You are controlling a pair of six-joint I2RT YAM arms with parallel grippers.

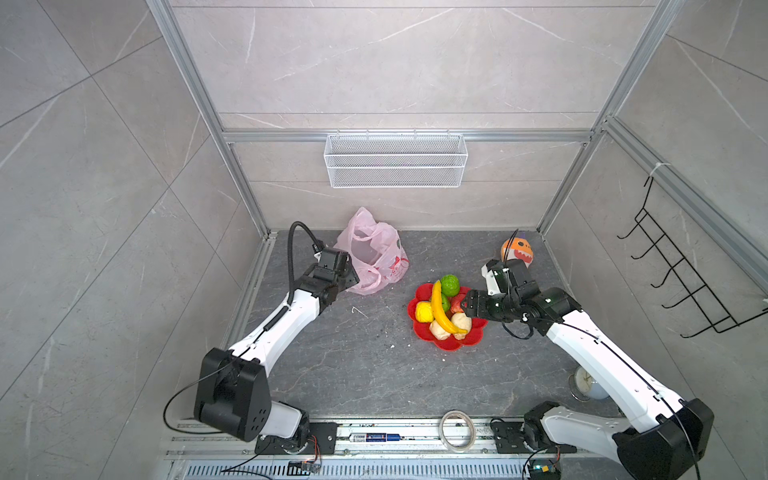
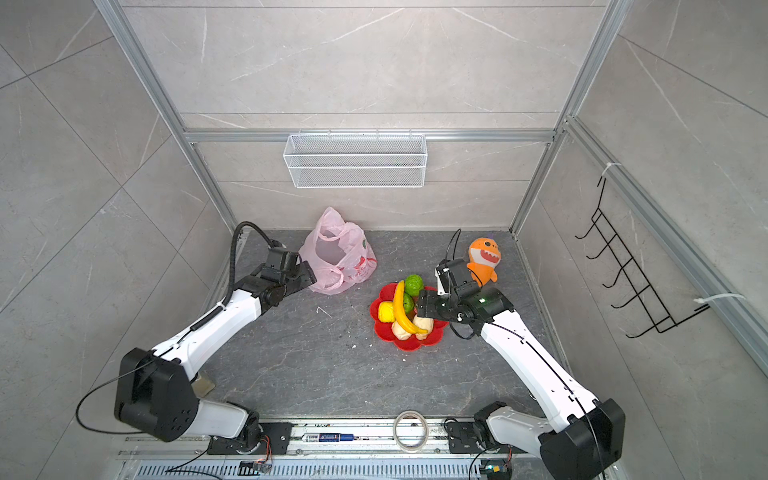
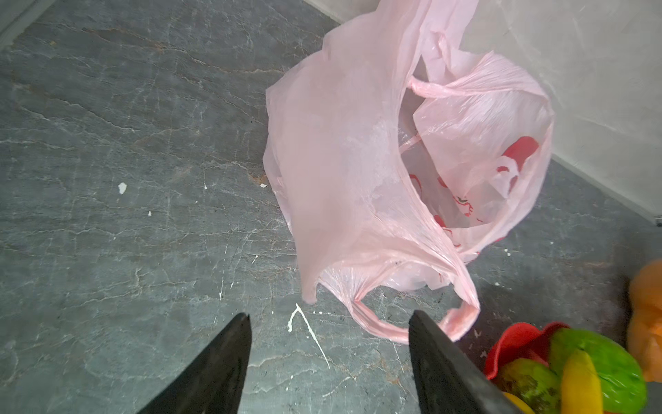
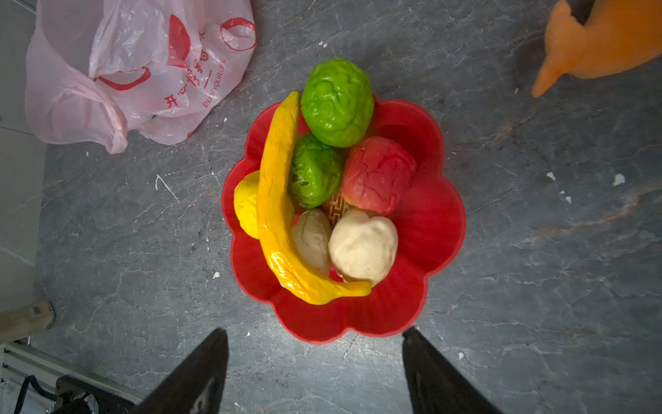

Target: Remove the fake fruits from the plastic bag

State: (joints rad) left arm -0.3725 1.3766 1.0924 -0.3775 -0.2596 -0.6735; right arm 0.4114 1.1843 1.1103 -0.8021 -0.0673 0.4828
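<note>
Inspector: Which premises are we inspecting?

Assessor: A robotics lab cell: aluminium framing (image 1: pixel 407 136) is enclosing tile-look panels (image 1: pixel 399 62), robot arms (image 1: pixel 286 320) are sitting bolted to a rail (image 1: pixel 419 438) (mesh basket (image 1: pixel 395 160), hook rack (image 1: pixel 683 259) hanging).

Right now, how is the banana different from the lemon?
The banana is long and curved; the lemon is short and round. The banana lies on top; the lemon sits lower, partly hidden behind the banana. The banana is a deeper orange-yellow; the lemon is a brighter yellow. Both are yellow, and both rest in the red dish.
</note>
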